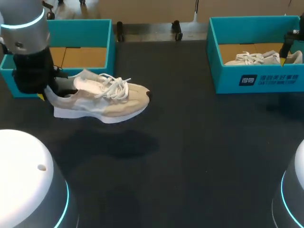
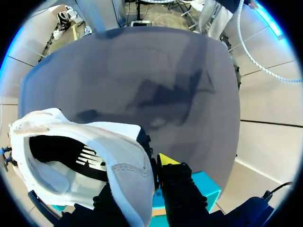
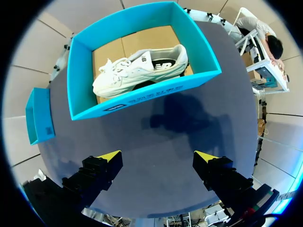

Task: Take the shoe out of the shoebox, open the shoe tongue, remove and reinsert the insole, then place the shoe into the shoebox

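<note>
Dark table (image 1: 199, 156), left pincer (image 2: 147, 172) clamping shoe (image 1: 102, 97) heel (raised), right pincer (image 3: 158, 161) spread wide

- In the head view, the heel of the beige-and-white mesh sneaker (image 1: 102, 97) is mostly in view beside the left arm's black wrist (image 1: 31, 71).
- The left gripper (image 2: 150, 172) clamps the sneaker's heel collar. One yellow fingertip (image 2: 165, 159) shows; the collar covers the other.
- The head view's edge cuts off the right gripper (image 1: 283, 56), and seemingly only one tip shows.
- The front wall of the teal cardboard shoebox (image 1: 256, 78) hides the sole of the white lace-up shoe (image 1: 259, 58).
</note>
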`<state>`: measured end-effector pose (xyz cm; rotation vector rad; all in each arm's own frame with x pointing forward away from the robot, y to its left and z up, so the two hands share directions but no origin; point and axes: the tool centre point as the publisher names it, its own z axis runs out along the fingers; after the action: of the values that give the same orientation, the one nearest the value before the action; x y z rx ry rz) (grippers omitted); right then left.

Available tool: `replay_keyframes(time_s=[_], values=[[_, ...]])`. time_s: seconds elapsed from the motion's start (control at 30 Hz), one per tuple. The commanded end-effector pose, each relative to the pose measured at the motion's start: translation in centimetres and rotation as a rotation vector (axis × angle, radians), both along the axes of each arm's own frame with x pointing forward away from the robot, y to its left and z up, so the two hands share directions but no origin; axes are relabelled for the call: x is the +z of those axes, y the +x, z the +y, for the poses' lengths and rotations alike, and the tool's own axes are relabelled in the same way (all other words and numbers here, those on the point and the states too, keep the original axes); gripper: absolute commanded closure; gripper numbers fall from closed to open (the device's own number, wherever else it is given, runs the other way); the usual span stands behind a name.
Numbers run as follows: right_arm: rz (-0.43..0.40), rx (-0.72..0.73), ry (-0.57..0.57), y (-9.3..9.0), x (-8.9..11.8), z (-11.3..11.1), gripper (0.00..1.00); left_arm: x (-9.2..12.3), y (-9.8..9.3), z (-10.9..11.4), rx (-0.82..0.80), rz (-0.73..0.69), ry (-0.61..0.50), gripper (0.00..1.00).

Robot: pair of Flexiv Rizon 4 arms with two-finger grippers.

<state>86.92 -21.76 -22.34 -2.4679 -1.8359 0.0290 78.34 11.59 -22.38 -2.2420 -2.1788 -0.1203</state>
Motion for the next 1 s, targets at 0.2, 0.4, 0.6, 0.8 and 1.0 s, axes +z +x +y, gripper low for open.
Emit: replay_keyframes(time_s=[0.2, 0.4, 0.6, 0.8, 1.0], values=[[-0.003, -0.002, 0.000, -0.1, 0.0, 0.0, 0.00, -0.7, -2.8, -1.8, -0.030, -0.124, 0.013, 1.00], [-0.003, -0.002, 0.000, -0.1, 0.0, 0.0, 0.00, -2.0, -6.1, -6.0, -0.053, -0.103, 0.024, 1.00], [-0.003, -0.002, 0.000, -0.1, 0.0, 0.0, 0.00, -3.8, -7.9, -9.6, -0.042, -0.119, 0.055, 1.00], [-0.003, -0.002, 0.000, -0.1, 0.0, 0.0, 0.00, -5.9, -8.5, -12.3, 0.002, -0.056, 0.044, 1.00], [-0.003, -0.002, 0.000, -0.1, 0.0, 0.0, 0.00, -7.5, -8.8, -14.2, 0.011, -0.028, 0.017, 1.00]])
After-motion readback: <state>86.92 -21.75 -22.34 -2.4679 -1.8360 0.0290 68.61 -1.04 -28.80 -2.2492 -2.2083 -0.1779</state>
